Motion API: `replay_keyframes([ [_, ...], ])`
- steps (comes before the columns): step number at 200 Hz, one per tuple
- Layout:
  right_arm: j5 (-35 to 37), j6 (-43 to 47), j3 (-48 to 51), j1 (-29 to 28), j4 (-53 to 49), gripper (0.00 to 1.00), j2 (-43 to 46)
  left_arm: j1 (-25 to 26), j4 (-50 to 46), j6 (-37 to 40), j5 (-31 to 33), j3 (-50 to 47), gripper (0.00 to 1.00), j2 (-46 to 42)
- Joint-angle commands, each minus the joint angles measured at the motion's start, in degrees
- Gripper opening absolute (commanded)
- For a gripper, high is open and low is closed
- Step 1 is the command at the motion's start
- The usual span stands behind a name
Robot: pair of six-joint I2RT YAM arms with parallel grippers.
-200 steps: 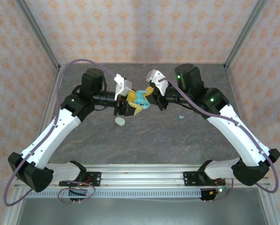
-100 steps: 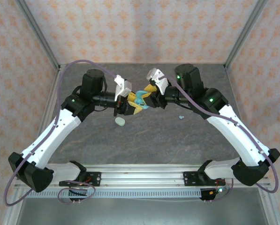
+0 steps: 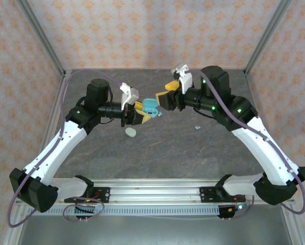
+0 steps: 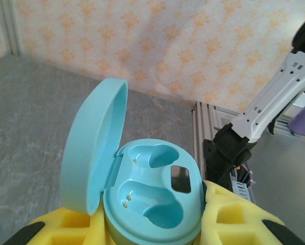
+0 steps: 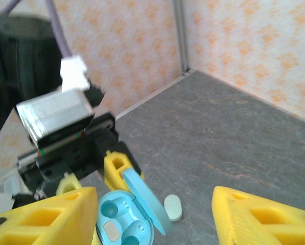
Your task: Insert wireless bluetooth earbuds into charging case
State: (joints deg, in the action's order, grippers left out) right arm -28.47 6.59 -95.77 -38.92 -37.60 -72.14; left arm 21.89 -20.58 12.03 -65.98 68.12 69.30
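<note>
Left wrist view: left gripper [image 4: 153, 227] clamps the open case [image 4: 152, 204], its 2 wells empty. Right gripper [image 3: 166, 98] gapes, holding nothing. A bud [image 3: 197, 126] lies on the table [image 3: 167, 153], right of the case. Best to hold the case level while the right fetches 1.

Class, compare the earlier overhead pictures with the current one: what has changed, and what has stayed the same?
The right gripper opened and drew back from the teal case toward its own side. The left gripper still holds that case, lid open, and has barely moved. The pale case and blue bud on the table stayed put.
</note>
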Motion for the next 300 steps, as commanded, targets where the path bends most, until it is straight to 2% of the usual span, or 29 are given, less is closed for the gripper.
replay_keyframes([
  [1,7.6,-9.2,-3.8,2.2,-2.7,0.6,-0.7,-1.3,3.3,-1.5,0.8,-2.2,0.28,-2.2],
  [39,13.5,-19.0,-3.6,9.0,-6.8,0.59,-3.8,-3.1,4.5,-1.9,1.5,-5.9,0.28,-4.1],
  [61,11.8,-23.8,-1.7,12.2,-7.9,0.58,-8.1,-4.0,4.4,-1.7,1.7,-7.1,0.28,-5.2],
  [92,6.9,-27.3,0.1,13.3,-7.8,0.53,-17.3,-4.8,2.1,0.2,2.3,-7.6,0.28,-6.2],
  [114,5.9,-29.2,-0.3,13.3,-7.3,0.48,-25.2,-5.0,0.9,1.5,2.5,-8.2,0.28,-6.7],
  [133,8.8,-31.2,-0.7,13.3,-6.8,0.48,-31.9,-5.1,1.3,1.5,2.8,-9.0,0.28,-6.9],
  [178,10.4,-33.0,-7.1,12.0,-9.3,0.4,-46.5,-5.2,1.6,1.5,4.5,-10.6,0.28,-7.5],
  [208,12.3,-31.3,-9.4,10.0,-8.6,0.41,-50.2,-5.3,1.7,1.6,5.1,-11.7,0.28,-8.2],
  [264,14.2,-30.1,-12.4,9.3,-8.3,0.34,-54.9,-5.3,-0.3,2.9,6.3,-12.1,0.28,-9.3],
  [300,15.0,-29.8,-13.4,8.9,-9.0,0.34,-56.8,-5.5,-1.3,3.0,6.3,-12.2,0.28,-10.0],
])
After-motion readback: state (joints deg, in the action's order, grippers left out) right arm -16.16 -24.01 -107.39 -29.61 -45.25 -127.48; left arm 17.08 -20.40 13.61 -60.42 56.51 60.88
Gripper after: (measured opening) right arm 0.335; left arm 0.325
